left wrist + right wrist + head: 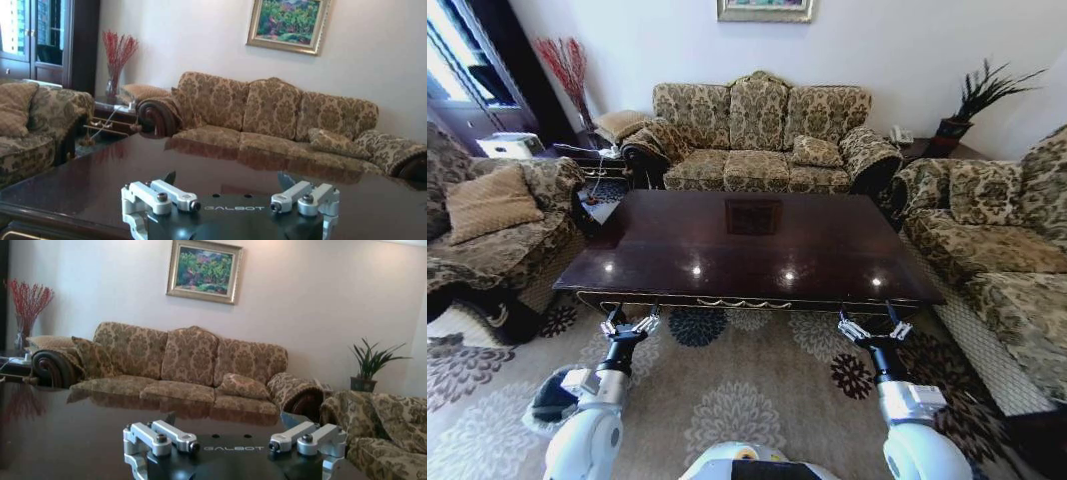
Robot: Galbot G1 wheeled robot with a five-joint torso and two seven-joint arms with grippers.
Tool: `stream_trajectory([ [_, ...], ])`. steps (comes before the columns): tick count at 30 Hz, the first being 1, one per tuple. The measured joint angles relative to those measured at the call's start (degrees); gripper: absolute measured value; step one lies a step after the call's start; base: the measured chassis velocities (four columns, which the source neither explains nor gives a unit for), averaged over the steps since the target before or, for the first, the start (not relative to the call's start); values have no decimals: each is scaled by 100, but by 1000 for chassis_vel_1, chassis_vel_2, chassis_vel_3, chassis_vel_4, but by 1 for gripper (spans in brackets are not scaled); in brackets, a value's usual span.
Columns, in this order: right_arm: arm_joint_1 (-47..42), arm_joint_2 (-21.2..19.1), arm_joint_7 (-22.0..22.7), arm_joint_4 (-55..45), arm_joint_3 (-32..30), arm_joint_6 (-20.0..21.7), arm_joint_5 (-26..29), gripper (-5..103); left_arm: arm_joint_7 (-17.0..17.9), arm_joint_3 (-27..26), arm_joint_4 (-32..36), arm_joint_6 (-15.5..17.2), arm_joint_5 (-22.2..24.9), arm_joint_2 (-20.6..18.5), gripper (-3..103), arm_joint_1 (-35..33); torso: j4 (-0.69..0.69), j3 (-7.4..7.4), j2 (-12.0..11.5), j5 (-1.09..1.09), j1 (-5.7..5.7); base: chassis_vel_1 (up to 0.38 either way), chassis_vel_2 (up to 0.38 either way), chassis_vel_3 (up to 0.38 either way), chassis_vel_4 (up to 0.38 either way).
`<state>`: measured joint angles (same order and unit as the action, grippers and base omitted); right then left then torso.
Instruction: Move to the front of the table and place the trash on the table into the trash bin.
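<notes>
Centrally, the table (747,245) — glossy dark wood top — sits ahead among patterned sofas (762,135). By the left arm, on the carpet, the trash bin (552,398), black with a pale liner. Left gripper (630,325) and right gripper (874,326) hover at the table's near edge, fingers spread apart, grasping nothing. Wrist views read "GALBOT" on each gripper body.

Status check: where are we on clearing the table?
Looks nearly done: the robot stands at the table's front edge, and its glossy top shows no trash. Nothing is in hand: the left gripper and right gripper hover open at the near edge. The bin sits on the carpet by the left arm; its contents can't be made out.
</notes>
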<state>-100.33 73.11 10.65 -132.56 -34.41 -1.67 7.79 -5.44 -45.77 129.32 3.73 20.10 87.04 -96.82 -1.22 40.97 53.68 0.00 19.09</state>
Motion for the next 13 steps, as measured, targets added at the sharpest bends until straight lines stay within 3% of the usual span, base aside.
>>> stream_trajectory([
  [13,0,0,0,0,0,0,0,100,-1,0,0,0,0,0,100,0,-1,0,0,0,0,0,0,0,0],
])
